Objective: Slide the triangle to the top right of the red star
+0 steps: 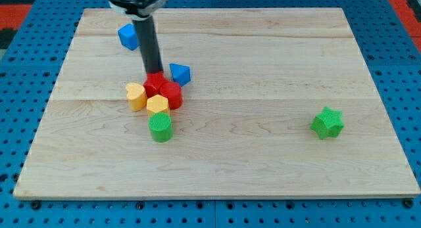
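Note:
The red star (155, 84) lies left of the board's middle in a tight cluster. My tip (154, 72) stands at the star's upper edge, touching or nearly touching it. A blue block that looks like the triangle (179, 73) lies just right of the tip, at the star's upper right and close to it. A red cylinder (172, 95) touches the star at its lower right. Two yellow blocks (135, 96) (158, 104) sit at the star's lower left and below it. A green cylinder (160, 127) lies below them.
A second blue block, cube-like (127, 36), lies near the view's top left, just left of the rod. A green star (327, 122) sits alone at the right. The wooden board (263, 169) rests on a blue pegboard surface.

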Robot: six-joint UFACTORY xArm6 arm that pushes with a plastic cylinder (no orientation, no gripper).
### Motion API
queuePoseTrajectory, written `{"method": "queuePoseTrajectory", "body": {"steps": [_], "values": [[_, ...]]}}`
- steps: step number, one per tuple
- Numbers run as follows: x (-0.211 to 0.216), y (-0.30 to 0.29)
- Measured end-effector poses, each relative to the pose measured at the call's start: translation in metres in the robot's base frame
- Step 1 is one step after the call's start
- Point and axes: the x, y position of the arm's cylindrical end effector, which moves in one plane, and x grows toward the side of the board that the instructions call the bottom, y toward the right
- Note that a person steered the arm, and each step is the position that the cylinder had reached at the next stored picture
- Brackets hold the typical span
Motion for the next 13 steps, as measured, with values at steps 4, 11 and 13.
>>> {"method": "queuePoseTrajectory", "body": {"steps": [4,11,13], "values": [[0.009,0.146],[0.009,0.109],[-0.008,0.051]]}}
